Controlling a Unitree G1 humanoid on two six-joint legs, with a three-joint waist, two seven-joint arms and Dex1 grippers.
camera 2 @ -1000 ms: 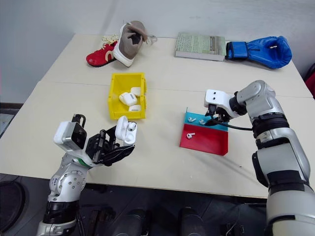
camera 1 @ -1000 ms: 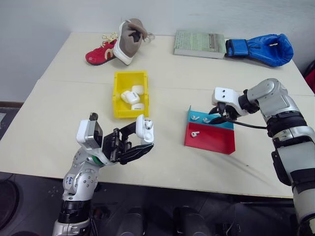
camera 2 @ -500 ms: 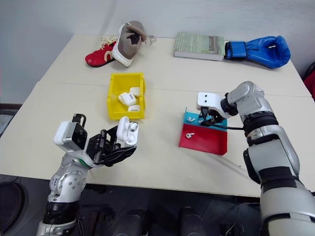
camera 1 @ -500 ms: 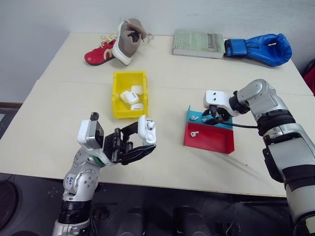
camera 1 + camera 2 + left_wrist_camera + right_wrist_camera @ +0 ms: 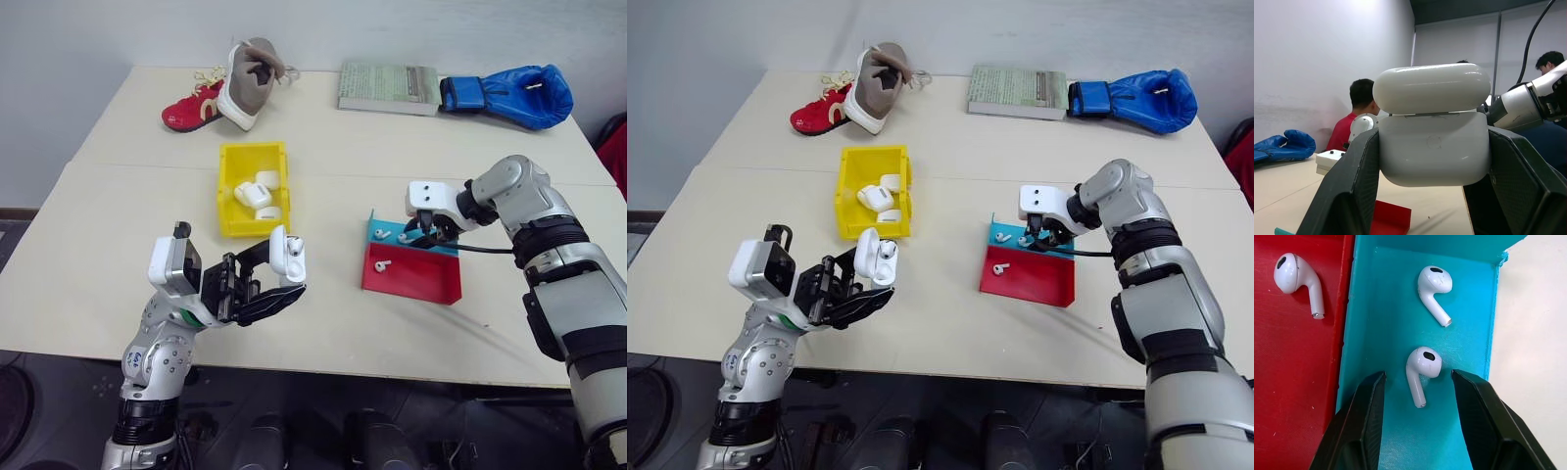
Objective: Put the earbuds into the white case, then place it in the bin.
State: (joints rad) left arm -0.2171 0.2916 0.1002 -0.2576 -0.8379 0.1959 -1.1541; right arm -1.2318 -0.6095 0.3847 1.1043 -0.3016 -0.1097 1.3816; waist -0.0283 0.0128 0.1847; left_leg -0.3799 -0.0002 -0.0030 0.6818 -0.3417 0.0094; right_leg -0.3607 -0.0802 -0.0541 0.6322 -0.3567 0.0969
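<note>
My left gripper (image 5: 278,279) is shut on the white case (image 5: 288,257), held up over the table's near edge with its lid hinged open. In the left wrist view the case (image 5: 1432,147) sits between the two black fingers (image 5: 1352,196). My right gripper (image 5: 421,235) reaches down into the blue part of the tray (image 5: 416,282). It (image 5: 1418,377) is open, with one of the earbuds (image 5: 1420,368) lying between its fingers. A second earbud (image 5: 1432,284) lies further in on the blue. A third (image 5: 1295,276) lies on the red part. The yellow bin (image 5: 227,191) stands behind the case.
The bin holds a few other white cases (image 5: 257,191). Shoes (image 5: 230,88), a book (image 5: 387,86) and a blue boxing glove (image 5: 509,93) lie along the table's far edge. People (image 5: 1359,122) sit in the background of the left wrist view.
The right wrist has rolled slightly over the tray. My left gripper and the case have kept still. The camera has shifted a little.
</note>
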